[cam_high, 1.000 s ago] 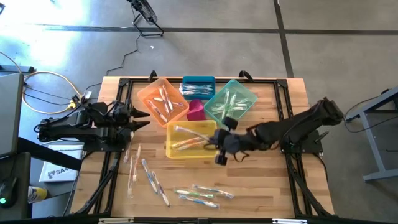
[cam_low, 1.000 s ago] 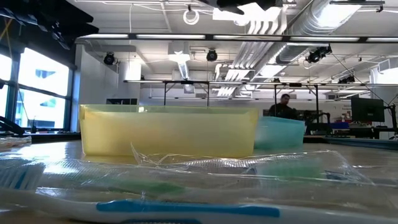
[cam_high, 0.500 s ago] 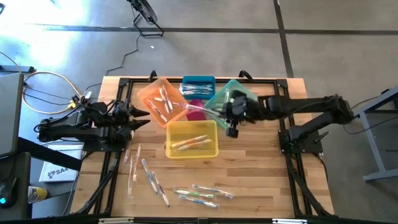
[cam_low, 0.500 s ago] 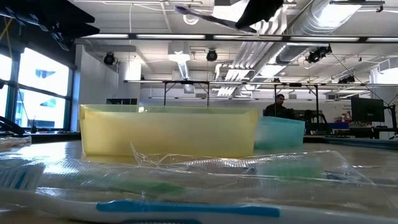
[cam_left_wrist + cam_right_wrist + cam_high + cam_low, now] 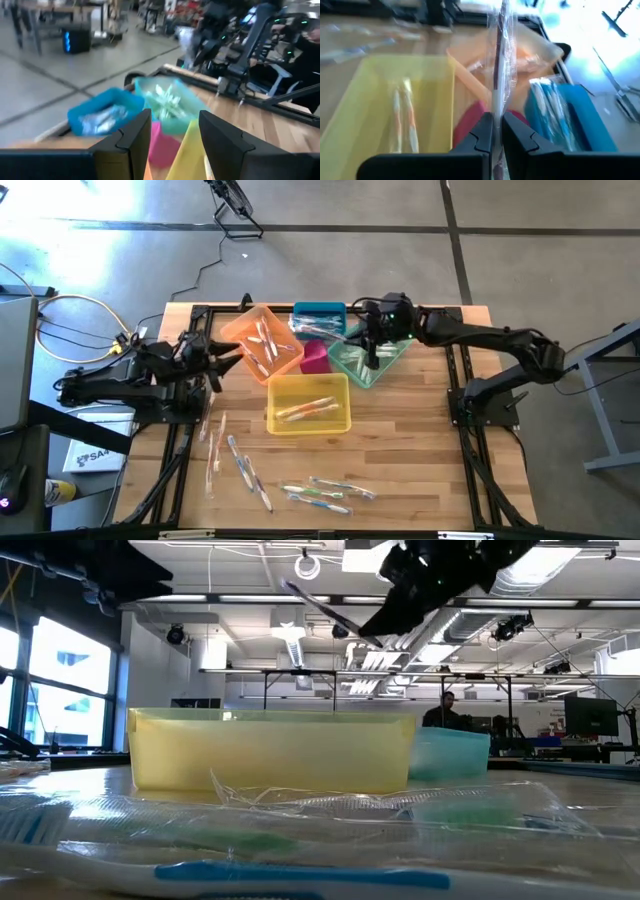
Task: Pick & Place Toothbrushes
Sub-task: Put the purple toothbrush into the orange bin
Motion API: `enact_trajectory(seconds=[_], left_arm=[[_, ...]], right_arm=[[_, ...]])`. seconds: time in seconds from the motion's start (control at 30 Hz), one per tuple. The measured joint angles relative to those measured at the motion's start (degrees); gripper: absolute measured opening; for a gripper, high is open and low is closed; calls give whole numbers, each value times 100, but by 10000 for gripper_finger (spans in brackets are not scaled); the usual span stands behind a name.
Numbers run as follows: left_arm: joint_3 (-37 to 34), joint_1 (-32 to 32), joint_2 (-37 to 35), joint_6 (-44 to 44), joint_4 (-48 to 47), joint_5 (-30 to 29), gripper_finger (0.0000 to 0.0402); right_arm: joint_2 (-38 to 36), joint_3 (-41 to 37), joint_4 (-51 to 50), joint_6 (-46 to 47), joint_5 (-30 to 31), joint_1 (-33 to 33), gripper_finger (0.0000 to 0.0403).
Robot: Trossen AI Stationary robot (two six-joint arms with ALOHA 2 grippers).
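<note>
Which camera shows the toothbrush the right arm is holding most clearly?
The right wrist view: the wrapped toothbrush stands pinched between the right gripper fingers. The low view shows it as a thin slanted strip; the high view barely shows it; the left wrist view is blurred.

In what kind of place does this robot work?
Probably a robotics lab or workshop in a large industrial hall. The low view shows exposed ceiling ducts, desks with a monitor and a person far behind. The high view shows a wooden table standing on a bare concrete floor.
</note>
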Motion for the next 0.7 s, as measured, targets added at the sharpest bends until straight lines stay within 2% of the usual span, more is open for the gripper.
enact_trajectory(seconds=[0.1,0.27,0.47,0.7], left_arm=[[0,2,341,502,625,322,164],[0,0,1261,1042,1512,649,164],[0,2,2413,1278,2890,659,164],[0,2,3343,1275,4411,896,164]], right_arm=[[4,-381,1013,213,-402,-158,15],[76,-814,2118,613,-348,68,15],[204,-872,2903,1005,348,753,15],[295,-883,3275,1031,1053,1586,15]])
